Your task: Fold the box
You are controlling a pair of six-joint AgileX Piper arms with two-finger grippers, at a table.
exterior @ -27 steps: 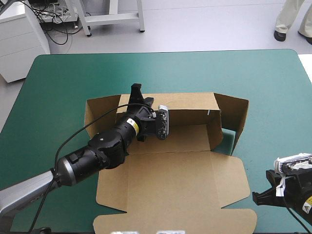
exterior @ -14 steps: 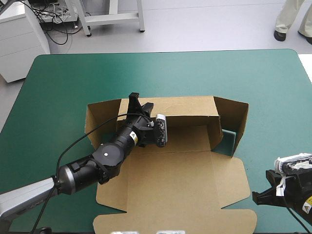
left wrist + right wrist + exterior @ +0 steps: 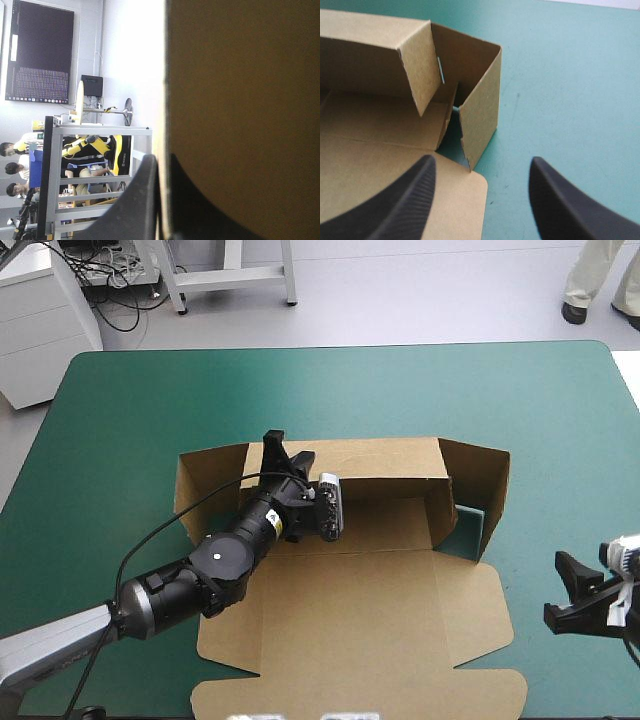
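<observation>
The brown box (image 3: 360,610) lies in the middle of the table, its lid flat toward the near edge. Its far wall (image 3: 370,458) stands up, and the right side wall (image 3: 490,490) and an inner flap (image 3: 440,502) are raised too. My left gripper (image 3: 277,447) is shut on the far wall's top edge near its left end. In the left wrist view the board (image 3: 240,100) runs between the black fingers (image 3: 135,200). My right gripper (image 3: 572,595) stands open over the cover, right of the lid. Its view shows the box's right corner (image 3: 480,115) ahead of the gripper (image 3: 482,160).
Teal-green cover (image 3: 130,420) shows left, right and beyond the box. The table's right edge (image 3: 628,390) runs well to the right of my right gripper. A white cabinet (image 3: 40,320) stands off the table's far left corner.
My right gripper has opened and shifted toward the table's right edge. Earlier the left gripper moved slightly down with the far wall, then held still.
</observation>
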